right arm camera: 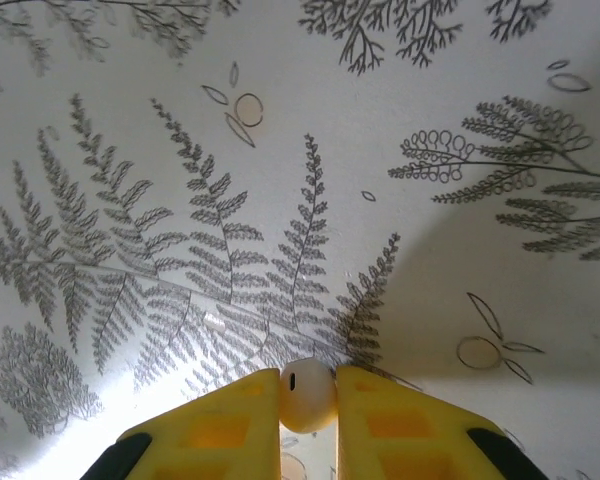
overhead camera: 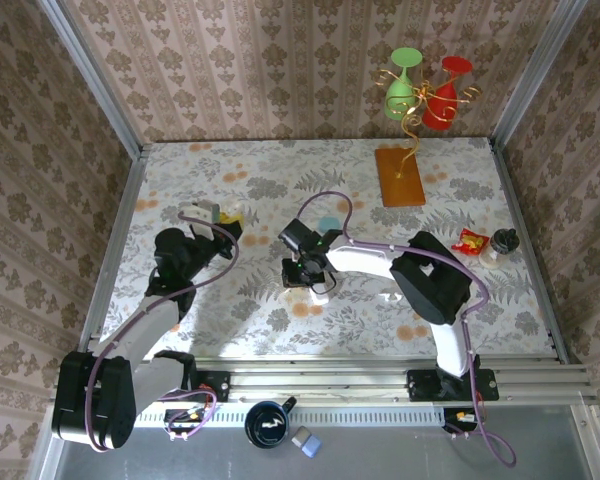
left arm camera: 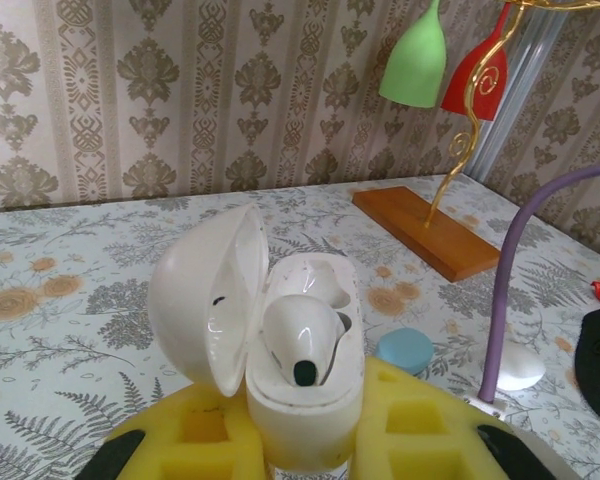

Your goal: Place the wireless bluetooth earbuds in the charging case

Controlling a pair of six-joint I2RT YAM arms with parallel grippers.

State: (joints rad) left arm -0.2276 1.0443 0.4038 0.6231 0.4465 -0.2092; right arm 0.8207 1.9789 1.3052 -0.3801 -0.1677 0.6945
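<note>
My left gripper (left arm camera: 305,445) is shut on the white charging case (left arm camera: 305,400), holding it upright between the yellow pads. The case's lid (left arm camera: 205,295) hangs open to the left. One white earbud (left arm camera: 302,335) sits in the near socket and the far socket looks empty. In the top view this gripper (overhead camera: 225,215) is at the table's left. My right gripper (right arm camera: 308,400) is down at the tabletop, and both yellow pads press on a second small white earbud (right arm camera: 308,393). In the top view it (overhead camera: 317,285) is near the table's middle.
A blue round disc (left arm camera: 410,350) and a white oval piece (left arm camera: 520,365) lie right of the case, behind a purple cable (left arm camera: 510,270). A wooden stand (overhead camera: 399,176) with green and red glasses is at the back right. A red packet (overhead camera: 470,241) and a dark object (overhead camera: 504,240) lie at the right.
</note>
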